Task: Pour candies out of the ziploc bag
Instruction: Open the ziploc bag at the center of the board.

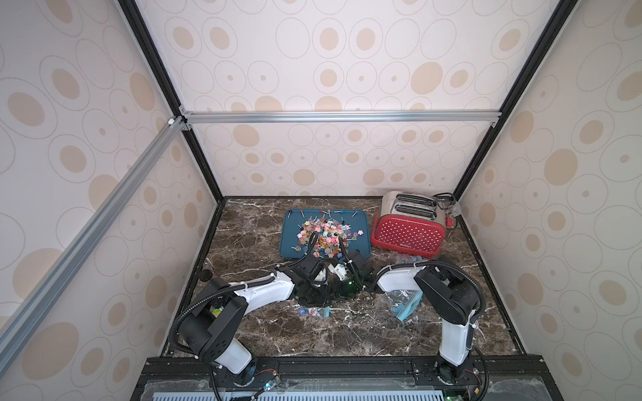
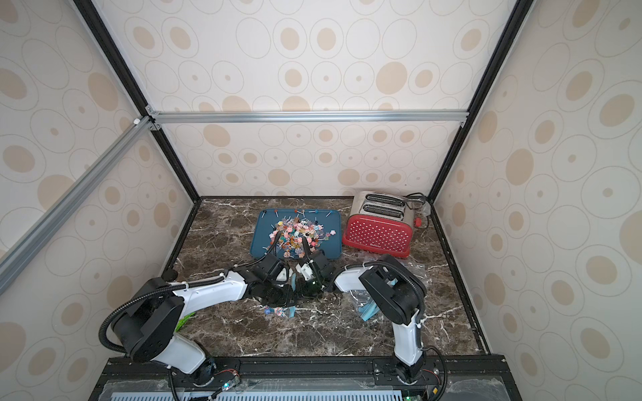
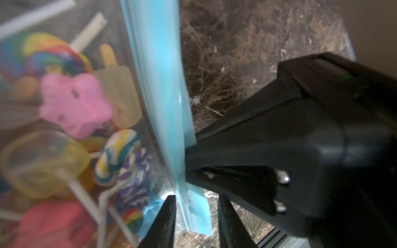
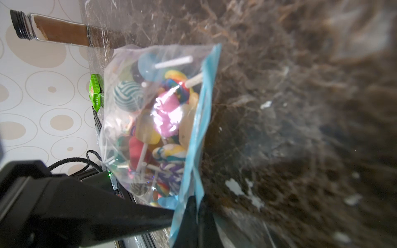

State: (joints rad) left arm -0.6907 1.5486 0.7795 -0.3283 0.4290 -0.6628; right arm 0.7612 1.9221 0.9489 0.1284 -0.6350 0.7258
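The clear ziploc bag (image 4: 150,120) with a blue zip strip (image 3: 159,85) hangs low over the marble table (image 1: 347,330), below both wrists (image 1: 312,310). Candies (image 3: 75,105), small colourful lollipops on white sticks, fill it. My right gripper (image 4: 196,206) is shut on the blue strip at one corner. My left gripper (image 3: 196,214) is open, its two fingers (image 3: 163,223) either side of the strip's end without touching it. In both top views a heap of candies (image 1: 323,234) lies on the blue tray (image 1: 291,243) just beyond the grippers.
A red toaster (image 1: 406,232) stands right of the tray with its cord behind. Another clear bag with a blue strip (image 1: 404,305) lies under the right arm. At the table's left edge stand a black-capped jar (image 4: 53,30) and a green packet (image 4: 96,92).
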